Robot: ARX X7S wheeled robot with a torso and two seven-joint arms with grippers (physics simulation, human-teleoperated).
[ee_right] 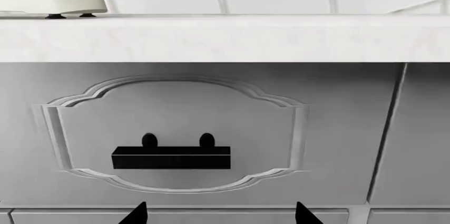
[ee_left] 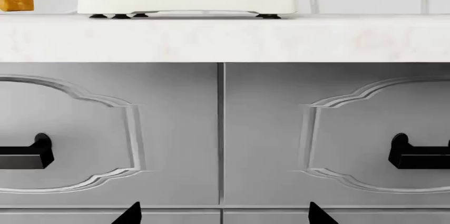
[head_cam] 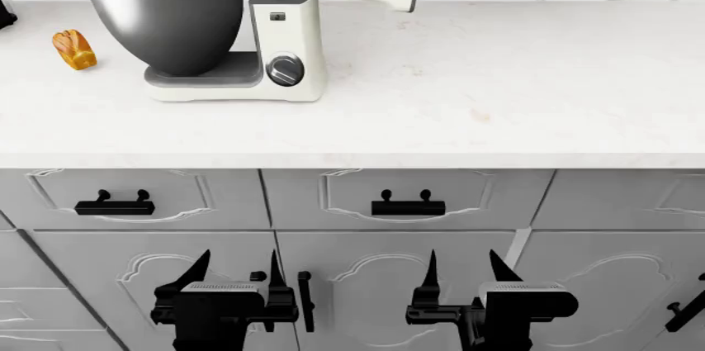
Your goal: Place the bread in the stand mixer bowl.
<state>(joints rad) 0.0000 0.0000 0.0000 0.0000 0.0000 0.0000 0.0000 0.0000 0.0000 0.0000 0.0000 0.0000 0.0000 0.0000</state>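
Golden bread [head_cam: 74, 49] sits on the counter [head_cam: 496, 78] beside the stand mixer bowl [head_cam: 165, 8]; with both grippers' fingers apart and empty below the counter, we risk clipping its edge when reaching.

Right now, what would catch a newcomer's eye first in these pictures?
First the big dark steel stand mixer bowl seated on the white mixer, at the counter's far left. Just left of it stands the tiny golden bread, alone on the white countertop. Below, the left hand and right hand hang open before the grey cabinet doors.
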